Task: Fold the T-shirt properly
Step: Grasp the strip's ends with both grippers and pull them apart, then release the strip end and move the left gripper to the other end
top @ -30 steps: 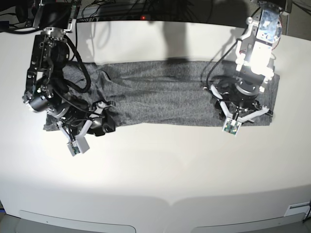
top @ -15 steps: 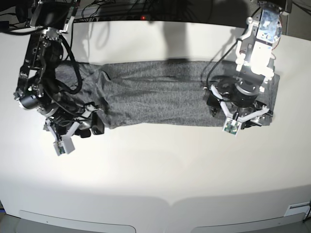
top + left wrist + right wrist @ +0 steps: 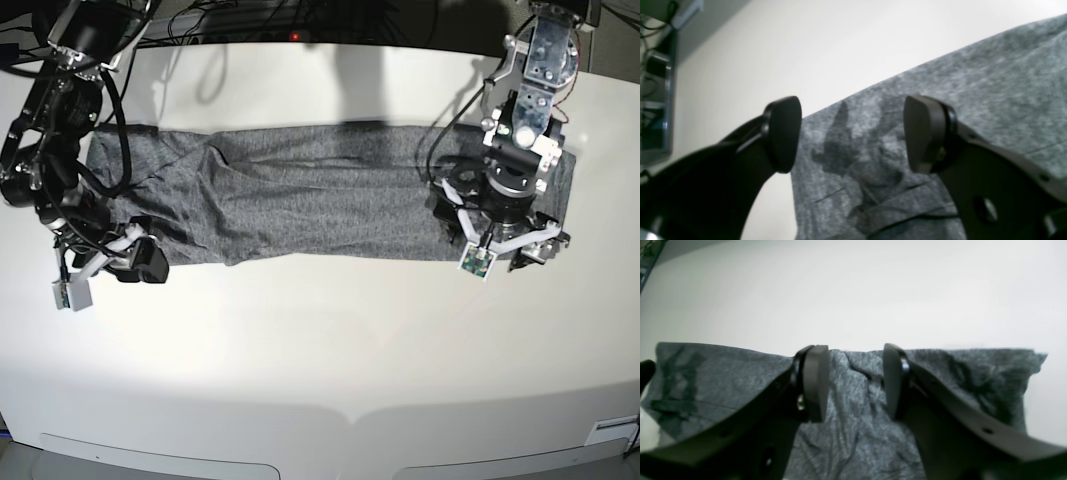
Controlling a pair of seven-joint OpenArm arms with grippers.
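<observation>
The heather-grey T-shirt [image 3: 320,200] lies spread in a long band across the white table [image 3: 320,350]. My right gripper [image 3: 146,262] is at the shirt's lower left corner. In the right wrist view the right gripper [image 3: 856,383] is part open and empty above the shirt [image 3: 723,380] near the cloth's edge. My left gripper [image 3: 498,232] hovers over the shirt's right end. In the left wrist view the left gripper [image 3: 851,133] is wide open and empty above the shirt [image 3: 990,83], casting a shadow on it.
Cables and dark equipment [image 3: 250,20] sit behind the table's back edge. A dark device [image 3: 653,100] shows beyond the table in the left wrist view. White table surface stretches in front of the shirt to the front edge [image 3: 320,430].
My right gripper has moved left over the shirt's left end, and the bunched left part lies as it did. The left arm has barely moved.
</observation>
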